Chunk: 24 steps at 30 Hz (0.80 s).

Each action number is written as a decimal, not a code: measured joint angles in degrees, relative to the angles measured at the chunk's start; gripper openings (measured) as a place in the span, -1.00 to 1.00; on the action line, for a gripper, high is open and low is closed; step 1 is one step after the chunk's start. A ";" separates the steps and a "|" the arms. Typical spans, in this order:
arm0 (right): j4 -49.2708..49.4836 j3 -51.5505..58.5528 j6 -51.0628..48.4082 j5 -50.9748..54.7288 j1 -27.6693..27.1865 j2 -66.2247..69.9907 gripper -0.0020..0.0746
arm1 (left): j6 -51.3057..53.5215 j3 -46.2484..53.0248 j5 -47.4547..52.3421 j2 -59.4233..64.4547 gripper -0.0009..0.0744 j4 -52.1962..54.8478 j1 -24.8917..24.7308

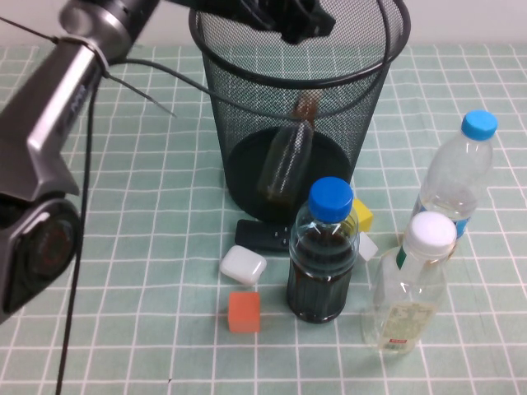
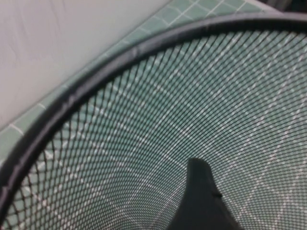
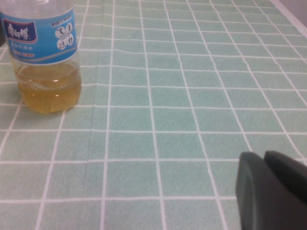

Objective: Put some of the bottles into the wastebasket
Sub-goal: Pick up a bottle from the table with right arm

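Observation:
The black wire-mesh wastebasket (image 1: 247, 123) stands at the table's back middle. The small squat bottle (image 1: 288, 156) with a brownish neck lies tilted inside it, seen through the mesh. My left gripper (image 1: 298, 23) hovers over the basket's mouth, open and empty. In the left wrist view one finger (image 2: 201, 196) shows above the mesh wall (image 2: 144, 120). The taller white-capped bottle (image 1: 408, 284) stands upright at the front right. My right gripper (image 3: 263, 157) is shut and empty, well above the tablecloth; it is out of the high view.
A blue-capped bottle of dark liquid (image 1: 323, 255) stands in front of the basket. A light-blue-capped bottle of yellow liquid (image 1: 457, 177) stands at the right and also shows in the right wrist view (image 3: 45, 57). A white case (image 1: 243, 265), an orange cube (image 1: 244, 312), a black remote (image 1: 262, 234) and a yellow block (image 1: 362, 214) lie nearby.

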 joint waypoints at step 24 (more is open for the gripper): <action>22.31 0.00 5.96 -20.50 0.00 0.00 -0.97 | -5.18 2.11 16.80 -28.96 -0.98 4.01 0.00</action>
